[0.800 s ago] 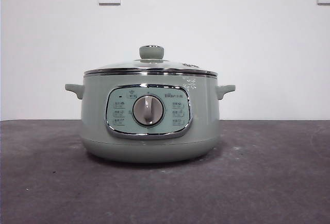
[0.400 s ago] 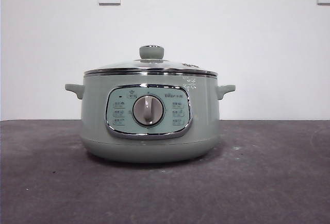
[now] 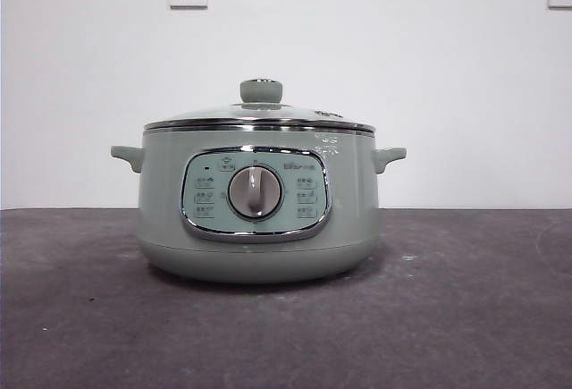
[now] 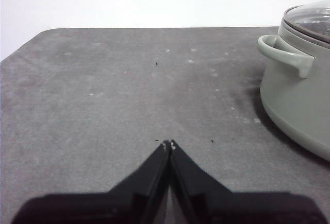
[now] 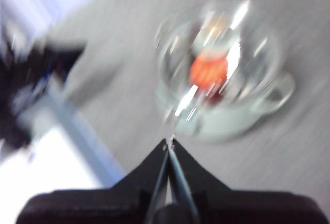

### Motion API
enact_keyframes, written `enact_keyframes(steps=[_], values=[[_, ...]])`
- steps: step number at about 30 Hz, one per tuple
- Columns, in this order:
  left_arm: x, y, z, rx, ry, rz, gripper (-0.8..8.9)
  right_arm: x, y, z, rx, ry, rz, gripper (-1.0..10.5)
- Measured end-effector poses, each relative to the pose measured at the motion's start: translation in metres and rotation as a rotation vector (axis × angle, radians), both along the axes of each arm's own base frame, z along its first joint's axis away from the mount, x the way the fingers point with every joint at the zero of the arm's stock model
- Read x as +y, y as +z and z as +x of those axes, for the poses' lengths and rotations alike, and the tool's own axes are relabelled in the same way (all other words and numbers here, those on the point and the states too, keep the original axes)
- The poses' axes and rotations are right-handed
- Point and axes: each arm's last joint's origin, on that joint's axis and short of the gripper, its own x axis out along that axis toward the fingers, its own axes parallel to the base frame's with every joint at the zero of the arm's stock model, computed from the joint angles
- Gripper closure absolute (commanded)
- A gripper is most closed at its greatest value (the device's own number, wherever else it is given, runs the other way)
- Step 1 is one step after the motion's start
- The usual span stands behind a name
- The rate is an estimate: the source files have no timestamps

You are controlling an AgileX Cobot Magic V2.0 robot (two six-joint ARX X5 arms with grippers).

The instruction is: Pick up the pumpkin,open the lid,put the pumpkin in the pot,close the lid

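Looks basically done here: the pumpkin [image 5: 208, 70] shows as an orange blur through the glass lid [image 3: 259, 114], which sits flat on the pot [image 3: 257, 201]. Left gripper [image 4: 168, 144] has its jaws pressed together over bare table [image 4: 103, 95] beside the pot, and the right gripper [image 5: 169, 142] is pinched together too, empty, up above the pot. Only risk I'd guess at is that blurry right arm clipping the lid's knob [image 3: 261, 90] and knocking it crooked
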Motion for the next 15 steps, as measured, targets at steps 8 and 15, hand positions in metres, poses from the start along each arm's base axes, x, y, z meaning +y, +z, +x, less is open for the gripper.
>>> enact_keyframes(steps=[8, 15], values=[[0.000, 0.000, 0.000, 0.000, 0.000, 0.000, 8.16, -0.033, -0.004, -0.031, -0.341, -0.249, 0.106, 9.5], [0.000, 0.000, 0.000, 0.000, 0.000, 0.000, 8.16, -0.039, -0.067, -0.022, -0.565, -0.342, 0.136, 9.5]])
